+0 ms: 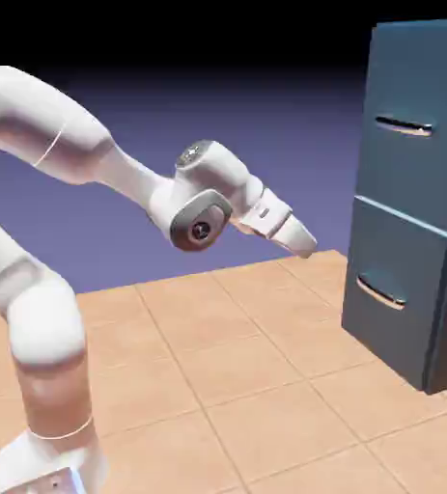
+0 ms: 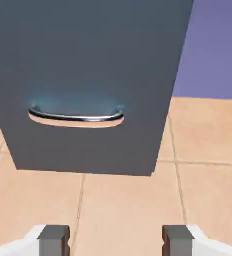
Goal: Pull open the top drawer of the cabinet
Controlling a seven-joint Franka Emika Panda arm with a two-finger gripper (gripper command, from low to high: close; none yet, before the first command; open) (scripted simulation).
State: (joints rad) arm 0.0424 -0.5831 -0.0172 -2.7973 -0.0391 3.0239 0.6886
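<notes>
Exterior view looks from beside the arm; hand view faces, at a distance, the cabinet [image 1: 415,193] [image 2: 87,75], seen in both.

Simulated scene: tiled floor [image 1: 265,386], plain backdrop [image 1: 217,125].

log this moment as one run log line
phase: approach | gripper: open, empty, short of cabinet | top drawer: shut, handle untouched | hand view: lower handle
</notes>
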